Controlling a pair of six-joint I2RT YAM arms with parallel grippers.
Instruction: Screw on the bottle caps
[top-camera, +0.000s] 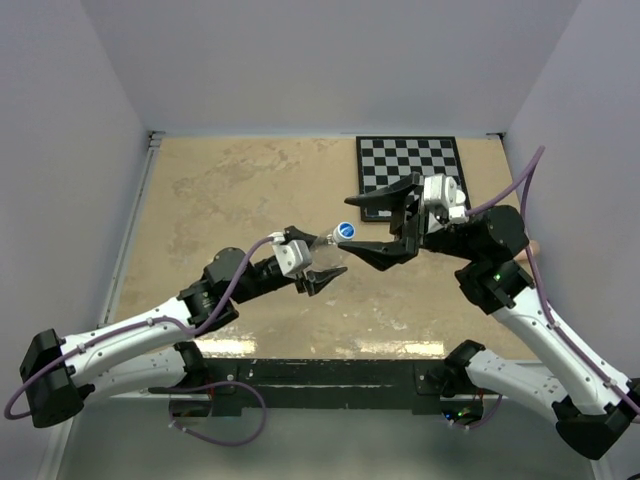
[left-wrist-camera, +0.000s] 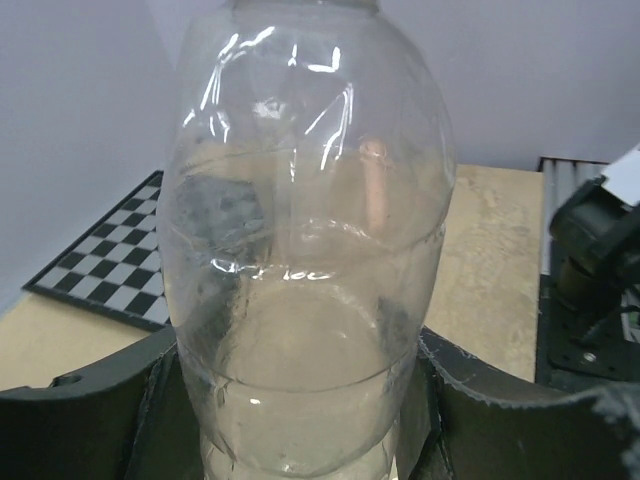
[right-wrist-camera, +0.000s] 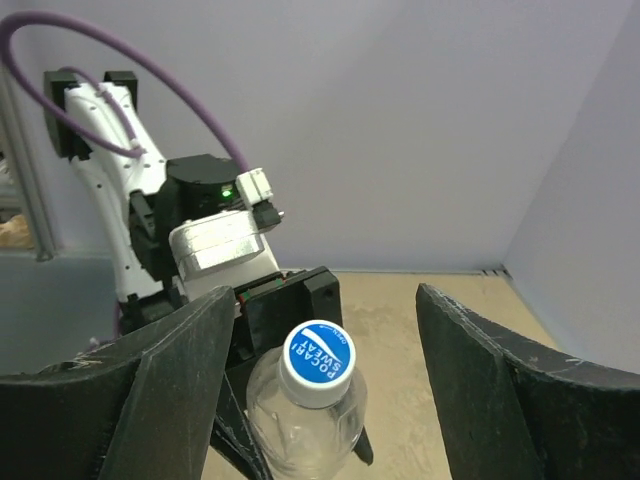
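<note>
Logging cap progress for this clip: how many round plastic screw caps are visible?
1: the blue-topped cap sits on the clear plastic bottle held by the left gripper. Others may be hidden.

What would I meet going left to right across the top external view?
Left gripper holding the short clear plastic bottle → blue round plastic cap with pale centre → black-and-white checkerboard.

You are looking at a clear plastic bottle (left-wrist-camera: 305, 250), thin-walled, creased and glossy with bright highlights. On top of the bottle, the cap (right-wrist-camera: 317, 362) is smooth blue plastic with a white rim and printed lettering. Either side of the bottle, the right gripper (top-camera: 350, 226) has matt black plastic fingers (right-wrist-camera: 480, 380) with rough, jagged edges. Beneath the bottle, the tabletop (top-camera: 240, 190) looks matt, mottled tan, stone-like.
</note>
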